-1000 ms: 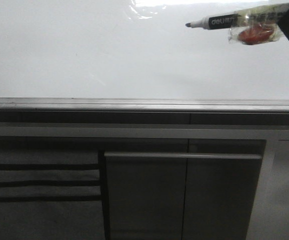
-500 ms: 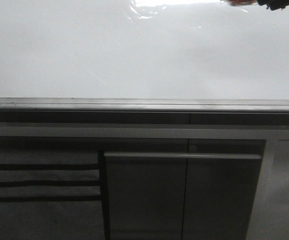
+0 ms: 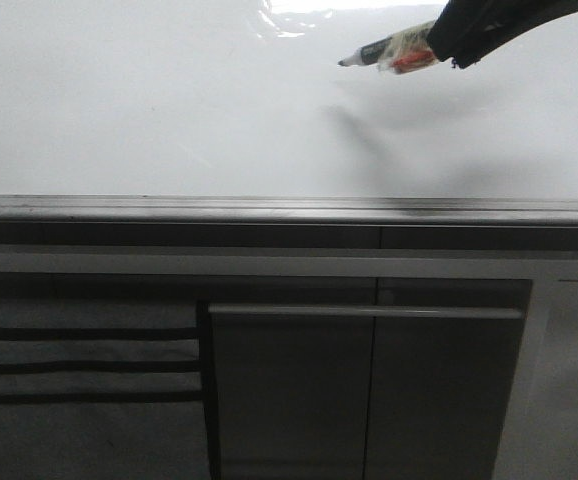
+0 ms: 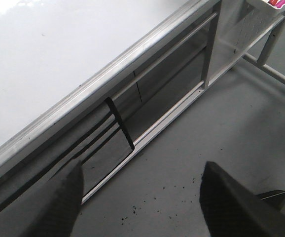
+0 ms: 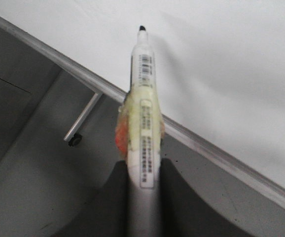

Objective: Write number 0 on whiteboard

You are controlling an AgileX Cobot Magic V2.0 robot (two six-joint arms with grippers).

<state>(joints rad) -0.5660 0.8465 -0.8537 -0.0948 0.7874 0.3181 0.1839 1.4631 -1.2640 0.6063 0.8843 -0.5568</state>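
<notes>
- Your right tool (image 5: 142, 197) is clamped on the taped, slim white marker pen (image 5: 143, 94), tip angled toward the glossy white whiteboard (image 3: 169, 110) so it can start the stroke.
- No number 0 shows on the board yet.
- Your left tool (image 4: 142, 197) hangs wide and empty over grey floor, out of the way.

I can read no words or numbers anywhere. The marker pen (image 5: 143, 118) carries a barcode near its tip and a long white label of fine print, both too blurred for me to make out.
</notes>
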